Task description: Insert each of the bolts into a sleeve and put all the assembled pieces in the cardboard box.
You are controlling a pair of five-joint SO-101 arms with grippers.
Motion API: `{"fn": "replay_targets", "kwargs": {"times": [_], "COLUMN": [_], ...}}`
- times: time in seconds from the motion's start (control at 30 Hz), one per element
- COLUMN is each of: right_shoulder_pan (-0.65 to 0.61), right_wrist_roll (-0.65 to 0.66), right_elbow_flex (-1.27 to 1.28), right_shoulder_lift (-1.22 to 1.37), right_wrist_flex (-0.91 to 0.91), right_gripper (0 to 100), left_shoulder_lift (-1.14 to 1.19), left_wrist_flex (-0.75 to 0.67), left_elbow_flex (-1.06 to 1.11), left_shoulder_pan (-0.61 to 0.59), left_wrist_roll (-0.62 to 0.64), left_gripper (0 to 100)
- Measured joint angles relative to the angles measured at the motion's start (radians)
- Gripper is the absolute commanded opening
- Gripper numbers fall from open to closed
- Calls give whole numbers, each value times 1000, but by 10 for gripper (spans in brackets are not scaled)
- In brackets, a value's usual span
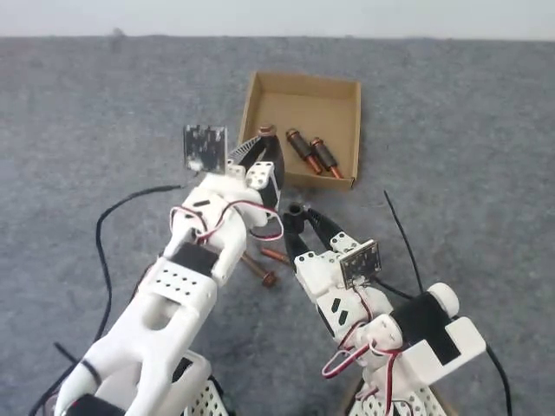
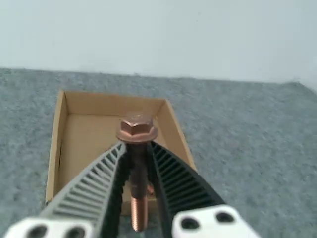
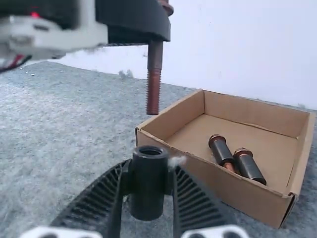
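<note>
**A:** From above, where's the bolt point(image 1: 266, 132)?
**B:** Clamped in the left gripper point(image 1: 258, 149), at the cardboard box point(image 1: 299, 80)'s near wall. The right gripper point(image 1: 299, 222) is just beside it, closed on the sleeve point(image 1: 296, 211).
**A:** Left wrist?
**B:** Bolt upright, head up.
**A:** Right wrist?
**B:** The sleeve's bore faces up. The bolt tip hangs above it, offset toward the box, so I'd align them first.

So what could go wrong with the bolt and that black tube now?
The bolt in the left gripper hangs off to one side of the sleeve in the right gripper, so it may hit the rim instead of the hole. Pushing down could also make the bolt slip or tilt. The left arm might knock the loose bolts beside it.
</note>
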Motion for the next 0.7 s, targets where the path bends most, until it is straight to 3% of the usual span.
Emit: {"fn": "replay_targets", "kwargs": {"times": [0.17,0.7], "right_shoulder_pan": [0,0], "right_wrist_roll": [0,48], "right_elbow_flex": [0,0], "right_shoulder_lift": [0,2], "right_wrist_flex": [0,66], "right_gripper": [6,6], "left_shoulder_lift": [0,0], "left_wrist_flex": [135,143], "left_elbow_flex": [-74,-81], "left_shoulder_pan": [0,97], "left_wrist_roll": [0,0], "left_gripper": [13,13]}}
